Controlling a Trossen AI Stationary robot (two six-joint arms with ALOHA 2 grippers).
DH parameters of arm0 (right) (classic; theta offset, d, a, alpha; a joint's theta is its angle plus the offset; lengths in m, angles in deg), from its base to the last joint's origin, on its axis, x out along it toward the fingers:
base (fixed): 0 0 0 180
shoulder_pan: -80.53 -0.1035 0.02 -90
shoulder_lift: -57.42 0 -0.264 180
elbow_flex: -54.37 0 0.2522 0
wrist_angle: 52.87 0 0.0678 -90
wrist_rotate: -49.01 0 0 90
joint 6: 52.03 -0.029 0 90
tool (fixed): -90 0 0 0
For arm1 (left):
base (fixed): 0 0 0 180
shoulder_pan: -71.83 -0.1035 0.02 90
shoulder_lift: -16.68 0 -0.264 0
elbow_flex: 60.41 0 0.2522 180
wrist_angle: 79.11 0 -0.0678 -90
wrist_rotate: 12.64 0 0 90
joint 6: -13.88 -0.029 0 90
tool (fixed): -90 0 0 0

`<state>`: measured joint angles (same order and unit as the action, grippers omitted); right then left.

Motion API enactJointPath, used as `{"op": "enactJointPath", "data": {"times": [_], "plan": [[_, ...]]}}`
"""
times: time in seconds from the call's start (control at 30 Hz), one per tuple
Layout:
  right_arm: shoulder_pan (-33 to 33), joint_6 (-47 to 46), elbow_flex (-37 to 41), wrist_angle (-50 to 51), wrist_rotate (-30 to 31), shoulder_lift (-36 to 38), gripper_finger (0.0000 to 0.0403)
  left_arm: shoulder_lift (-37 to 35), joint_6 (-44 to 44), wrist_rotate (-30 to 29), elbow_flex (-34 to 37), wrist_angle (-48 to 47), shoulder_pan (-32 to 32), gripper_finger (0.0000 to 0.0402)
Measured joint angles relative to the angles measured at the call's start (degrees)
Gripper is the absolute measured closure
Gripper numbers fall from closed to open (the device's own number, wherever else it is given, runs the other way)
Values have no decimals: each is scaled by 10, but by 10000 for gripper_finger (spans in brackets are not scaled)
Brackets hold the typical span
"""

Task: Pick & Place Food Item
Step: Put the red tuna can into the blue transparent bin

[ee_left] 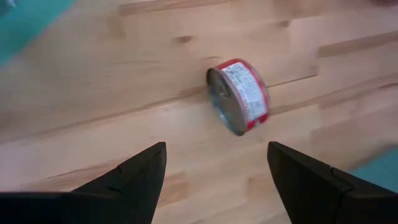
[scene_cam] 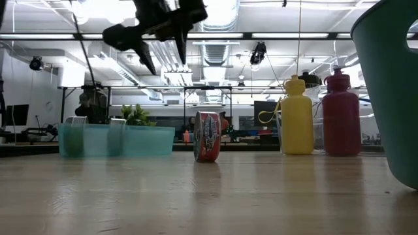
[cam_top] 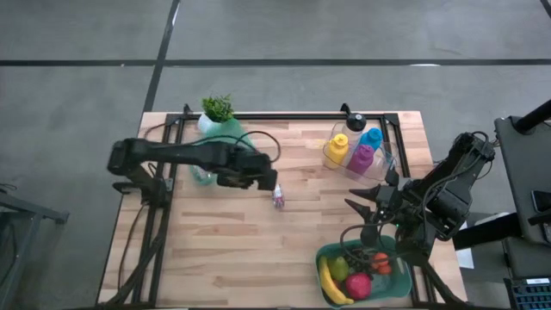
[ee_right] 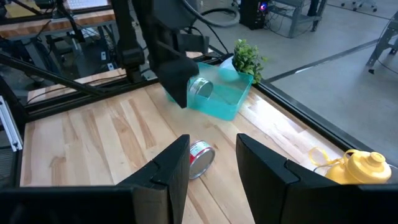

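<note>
- On the tabletop [cam_top: 258,232], a red-labelled can [cam_top: 278,200] lay on its side, blurred from above.
- Left gripper [cam_top: 269,182] hovered over it, fingers spread, empty.
- Right gripper [cam_top: 366,207] waited above the green basket [cam_top: 331,258], fingers narrowly apart, empty; the basket's rim was partly hidden.

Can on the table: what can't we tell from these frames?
- Can: label text unreadable in the left wrist view, blurred by motion; too small in the high view.
- Can's far side: hidden in the low view by its own body.
- Left gripper: hangs open above the can; the low view's top edge cuts off its upper part.
- Green basket: contents hidden in the low view by its wall.
</note>
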<state>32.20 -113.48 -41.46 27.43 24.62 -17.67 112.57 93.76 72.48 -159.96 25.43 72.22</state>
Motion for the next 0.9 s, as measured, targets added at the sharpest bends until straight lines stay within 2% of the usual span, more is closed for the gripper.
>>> {"op": "enactJointPath", "data": {"times": [0.13, 0.27, 0.47, 0.63, 0.9], "plan": [[0, 0, 0, 0, 0, 0, 278, 70, -7, 0, -96, -77, 1, 120], [0, 0, 0, 0, 0, 0, 278, 108, -24, 0, -147, -89, 2, 120], [0, 0, 0, 0, 0, 0, 278, 145, -20, 0, -164, -87, 2, 120], [0, 0, 0, 0, 0, 0, 278, 153, -6, 4, -159, -50, 2, 120], [0, 0, 0, 0, 0, 0, 278, 155, 170, 15, -143, -34, 8, 120]]}}
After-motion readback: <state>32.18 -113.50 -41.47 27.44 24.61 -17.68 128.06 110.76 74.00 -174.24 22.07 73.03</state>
